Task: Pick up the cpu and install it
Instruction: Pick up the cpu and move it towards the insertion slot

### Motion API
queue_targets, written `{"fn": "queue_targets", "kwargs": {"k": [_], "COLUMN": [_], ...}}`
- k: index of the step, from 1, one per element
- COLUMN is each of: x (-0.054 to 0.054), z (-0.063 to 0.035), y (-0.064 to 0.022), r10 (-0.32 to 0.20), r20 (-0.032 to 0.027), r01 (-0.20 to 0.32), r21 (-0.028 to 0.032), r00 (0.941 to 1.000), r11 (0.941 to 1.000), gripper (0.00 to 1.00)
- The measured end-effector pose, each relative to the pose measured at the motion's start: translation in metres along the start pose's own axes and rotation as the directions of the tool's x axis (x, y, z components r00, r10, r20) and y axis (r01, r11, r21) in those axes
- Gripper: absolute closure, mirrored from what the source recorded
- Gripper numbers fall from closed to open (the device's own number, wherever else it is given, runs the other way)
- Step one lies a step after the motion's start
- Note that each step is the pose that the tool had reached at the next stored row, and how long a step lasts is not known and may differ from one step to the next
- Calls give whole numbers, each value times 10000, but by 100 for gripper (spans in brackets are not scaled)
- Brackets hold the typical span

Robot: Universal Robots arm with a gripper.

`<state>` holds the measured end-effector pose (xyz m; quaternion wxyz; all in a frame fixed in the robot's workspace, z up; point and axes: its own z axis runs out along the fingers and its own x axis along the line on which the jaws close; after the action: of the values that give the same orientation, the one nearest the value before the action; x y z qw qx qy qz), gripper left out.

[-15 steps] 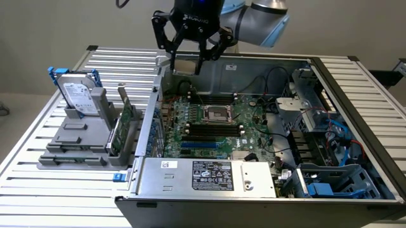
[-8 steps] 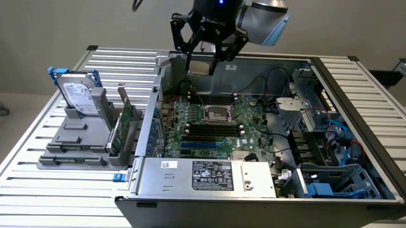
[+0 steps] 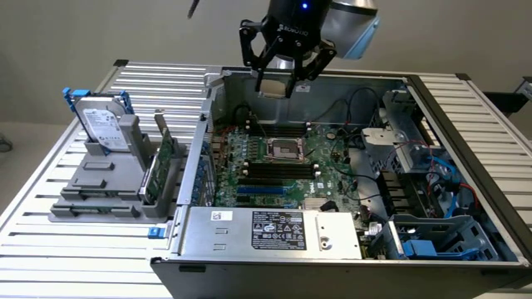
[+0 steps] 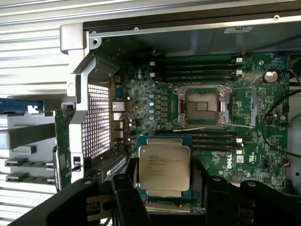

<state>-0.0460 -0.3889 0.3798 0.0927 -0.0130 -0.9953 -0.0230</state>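
Observed: the gripper [image 3: 275, 86] hangs in the upper centre of the exterior view, above the far wall of the open computer case [image 3: 465, 134]. Its two black fingers [image 3: 259, 75] are closed onto the cpu [image 3: 273, 92], pinching it by opposite edges. The chip is clear of the board, in the air.

Wrist view: the cpu [image 4: 163, 165] sits level between the finger pads [image 4: 126, 195], its silver top with printed text facing the camera and a greenish rim showing round it. The fingers touch the chip on both sides.

Socket frame [image 3: 283, 149]: lies on the green motherboard [image 3: 328, 171] in the middle of the exterior view, well below the held chip. In the wrist view the socket frame [image 4: 202, 104] stands open with its contact field exposed and nothing seated in it. The chip is apart from it, over the memory slots [image 4: 207, 139].

Other items, exterior view: a hard drive [image 3: 104, 128] with a blue bracket stands upright in a grey holder [image 3: 96, 187] at mid-left of the frame, on the slatted table [image 3: 50, 249]. A green card [image 3: 159, 159] stands on edge in the same holder, beside the case wall. A labelled metal box [image 3: 270, 232] occupies the lower centre of the case
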Motion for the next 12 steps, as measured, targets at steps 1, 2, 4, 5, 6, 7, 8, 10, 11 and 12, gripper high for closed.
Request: {"fn": "queue_targets", "kwargs": {"k": [1,2,4,5,6,7,8,10,11,12], "x": [-21,-42,-87,-108,-131,-155,-177,-222,-244,-265], "z": [10,18,34,41,47,52,55,63,65,66], "y": [34,64,121,146,169,188,206,239,253,266], "r10": [1,0,0,0,0,0,0,1,0,0], "r20": [0,0,0,0,0,0,0,1,2,3], "r01": [-1,0,0,0,0,0,0,-1,0,0], "r21": [-1,-1,0,0,0,-1,1,-1,-1,0], "r00": [10000,10000,10000,10000,10000,10000,10000,10000,10000,10000], "r11": [10000,10000,10000,10000,10000,10000,10000,10000,10000,10000], "gripper": [45,45,45,45,45,45,45,45,45,45]}}
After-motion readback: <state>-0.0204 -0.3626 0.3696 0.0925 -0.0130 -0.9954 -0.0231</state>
